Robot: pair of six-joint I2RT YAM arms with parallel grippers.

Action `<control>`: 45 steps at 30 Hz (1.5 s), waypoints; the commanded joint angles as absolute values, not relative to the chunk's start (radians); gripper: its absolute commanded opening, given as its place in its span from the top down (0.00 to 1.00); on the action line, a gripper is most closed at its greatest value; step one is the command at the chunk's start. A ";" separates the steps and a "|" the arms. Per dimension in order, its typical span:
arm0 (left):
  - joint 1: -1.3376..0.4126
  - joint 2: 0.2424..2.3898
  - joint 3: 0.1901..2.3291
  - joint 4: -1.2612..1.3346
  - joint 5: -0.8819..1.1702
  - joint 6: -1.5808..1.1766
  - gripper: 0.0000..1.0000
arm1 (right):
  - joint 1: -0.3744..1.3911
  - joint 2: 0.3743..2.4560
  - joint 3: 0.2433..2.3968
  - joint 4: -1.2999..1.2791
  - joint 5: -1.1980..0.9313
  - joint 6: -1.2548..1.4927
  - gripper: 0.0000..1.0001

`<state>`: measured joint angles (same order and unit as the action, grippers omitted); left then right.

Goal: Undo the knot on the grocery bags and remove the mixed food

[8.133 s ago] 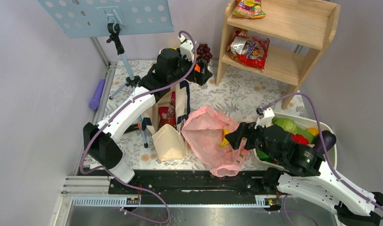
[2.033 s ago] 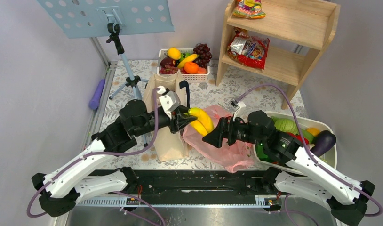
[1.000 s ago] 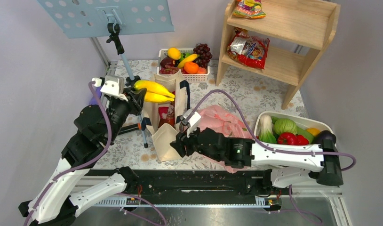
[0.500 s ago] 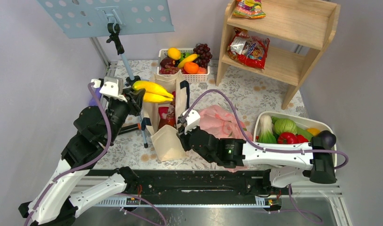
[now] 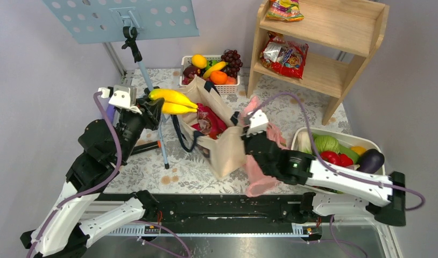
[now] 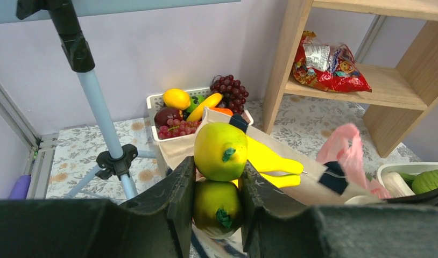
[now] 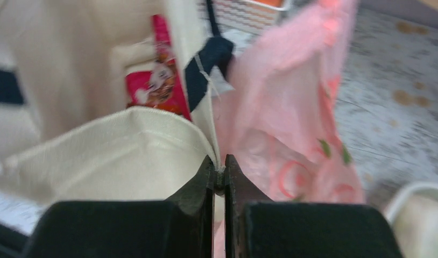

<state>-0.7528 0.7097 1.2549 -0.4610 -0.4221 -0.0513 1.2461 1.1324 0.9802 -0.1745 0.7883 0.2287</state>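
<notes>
The left hand (image 6: 217,167) is clenched on the bananas (image 6: 221,150). One finger presses each side of the two stacked yellow-green ends, and the curved yellow bodies run forward, away from the palm. From above, this hand (image 5: 155,104) holds the fruit in the air. The open mouth of the canvas tote (image 5: 226,151) lies just ahead of the banana tips. Further ahead of the left hand stands a white fruit basket (image 6: 155,98), and the leg hub of a stand (image 6: 115,160) sits below and to its left.

The right hand (image 7: 219,173) is pinched shut on the thin rim of the canvas tote, its fingers nearly touching with only the cloth edge between them. The tote leans over, mouth open, and a red snack packet (image 7: 159,91) sits inside, ahead and to the left of this hand. The pink grocery bag (image 7: 292,123) hangs immediately right of the fingers, its plastic pressed against the tote's edge. From above, the bag's crumpled body (image 5: 256,174) droops under the right arm onto the surface (image 5: 190,172), and a pink loop rises just beyond the wrist. Whether that loop is tied cannot be told.
</notes>
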 commanded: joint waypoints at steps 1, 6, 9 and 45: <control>-0.744 0.770 1.295 -0.415 -0.386 -0.051 1.00 | 1.160 0.936 0.911 -0.239 0.932 0.236 1.00; -0.715 0.863 1.306 -0.371 -0.368 -0.075 1.00 | 1.108 0.795 0.841 -0.335 1.013 0.253 1.00; -0.668 0.911 1.286 -0.320 -0.333 -0.127 1.00 | 1.092 0.732 0.819 -0.402 1.074 0.287 1.00; -0.435 1.814 1.398 0.625 -0.330 0.465 1.00 | 1.081 0.572 0.752 -0.511 1.021 0.410 1.00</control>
<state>-0.4473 1.7561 1.3056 0.4980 -0.3580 0.3519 1.0916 0.5800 0.7353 -0.5320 0.9825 0.3977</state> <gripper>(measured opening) 0.299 0.058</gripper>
